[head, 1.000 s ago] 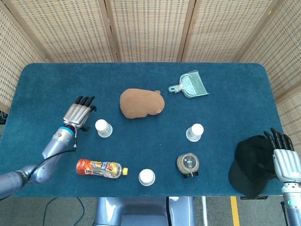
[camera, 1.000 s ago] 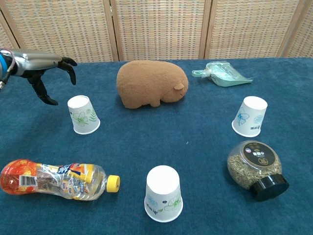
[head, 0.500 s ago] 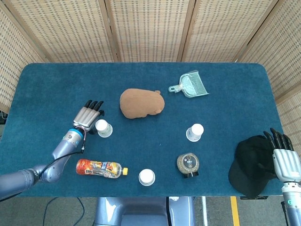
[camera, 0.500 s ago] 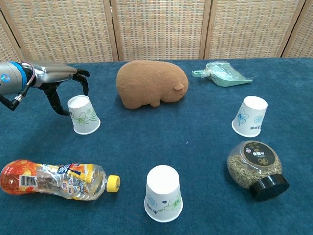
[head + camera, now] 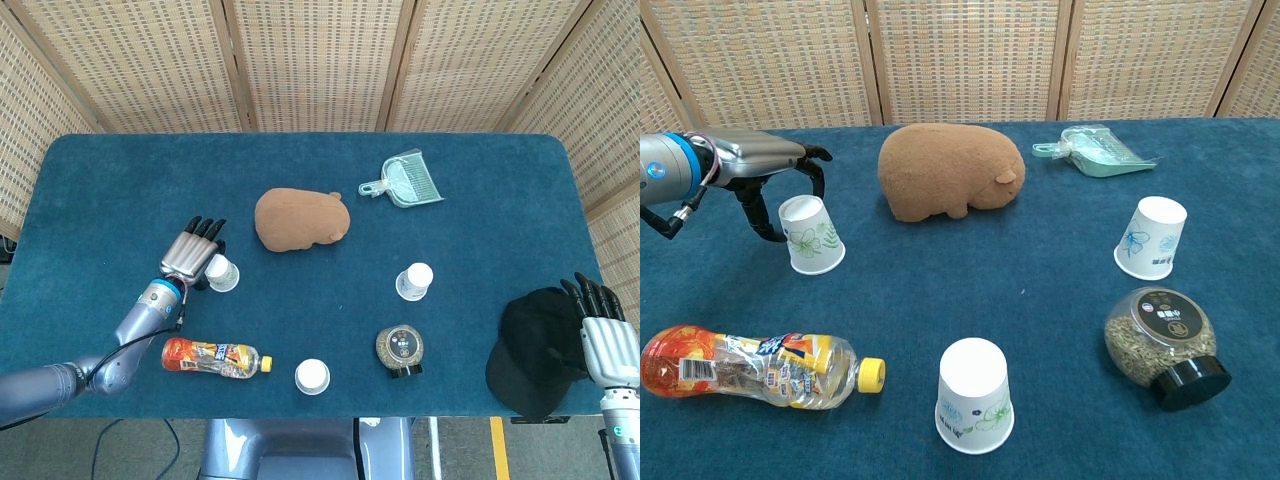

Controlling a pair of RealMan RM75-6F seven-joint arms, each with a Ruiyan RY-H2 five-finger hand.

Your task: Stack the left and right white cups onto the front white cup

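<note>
The left hand [image 5: 770, 170] arches over the left cup [image 5: 810, 234], fingers spread and curved around its top, gripping nothing, while the cup stands upside down on the blue desk [image 5: 110, 180] near the brown plush [image 5: 950, 170]. The front cup [image 5: 974, 395] sits inverted at the near edge beside a lying bottle [image 5: 755, 367], and the right cup [image 5: 1151, 237] stands just behind a tipped jar [image 5: 1162, 335]. The right hand [image 5: 603, 335] hovers at the desk's edge beside a black cap [image 5: 535, 345], fingers straight and slightly apart, holding nothing.
</note>
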